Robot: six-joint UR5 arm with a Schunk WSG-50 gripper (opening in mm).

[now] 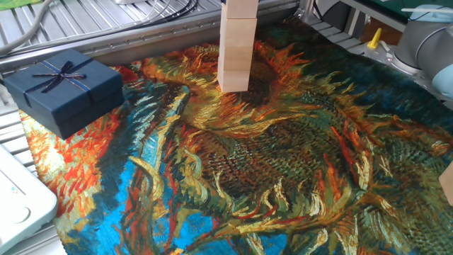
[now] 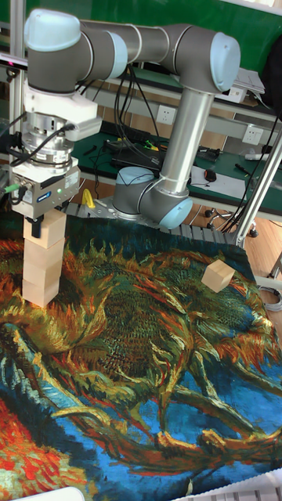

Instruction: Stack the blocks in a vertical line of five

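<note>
Sunflower-painted cloth (image 1: pixel 283 177) covers the surface. At the near left edge of the fixed view lies a white device (image 1: pixel 18 202), and beyond it a dark blue gift box (image 1: pixel 62 88) with a ribbon. One loose block (image 2: pixel 218 275) rests far right in the tall fixed view. Far left stands the stack of blocks (image 2: pixel 44 266); the gripper (image 2: pixel 41 222) sits over its top cube, fingers closed around it.

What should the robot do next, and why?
Probably open the jaws and rise straight up. The gripper sits around the top block, which looks squarely seated on the stack, and a loose block waits on the cloth.
</note>
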